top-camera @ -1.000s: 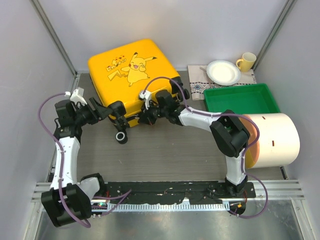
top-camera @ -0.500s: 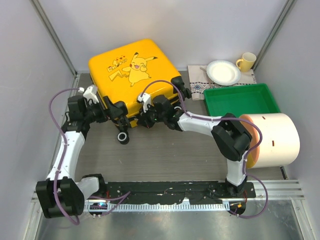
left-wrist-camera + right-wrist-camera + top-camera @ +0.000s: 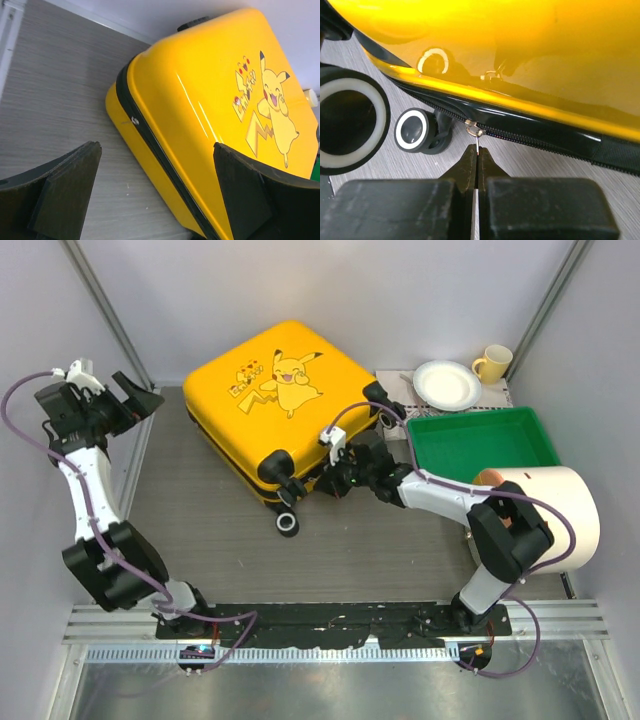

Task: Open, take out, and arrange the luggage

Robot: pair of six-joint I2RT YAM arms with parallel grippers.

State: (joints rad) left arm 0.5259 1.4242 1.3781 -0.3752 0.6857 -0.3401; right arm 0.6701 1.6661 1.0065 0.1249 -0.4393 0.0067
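The luggage [image 3: 290, 405] is a yellow hard-shell suitcase with a Pikachu print, lying flat with its lid down at the back of the table. My right gripper [image 3: 337, 476] is at its near side, shut on the thin metal zipper pull [image 3: 477, 136] that hangs from the black zipper trim [image 3: 545, 135]. In the right wrist view the gripper [image 3: 477, 152] pinches the pull just right of a small wheel [image 3: 414, 130]. My left gripper [image 3: 133, 398] hangs wide open at the far left, apart from the suitcase. In its wrist view the gripper [image 3: 157, 160] holds nothing, with the luggage [image 3: 210, 100] ahead.
A green tray [image 3: 480, 418] stands right of the suitcase. A large cream cylinder [image 3: 550, 520] lies in front of it. A white plate [image 3: 447, 383] and a yellow mug [image 3: 493, 362] sit on a cloth at the back right. Grey walls close in both sides.
My left gripper has drawn back from the suitcase's near left corner to the far left and opened wide. The suitcase has shifted and turned to the right, with my right gripper following.
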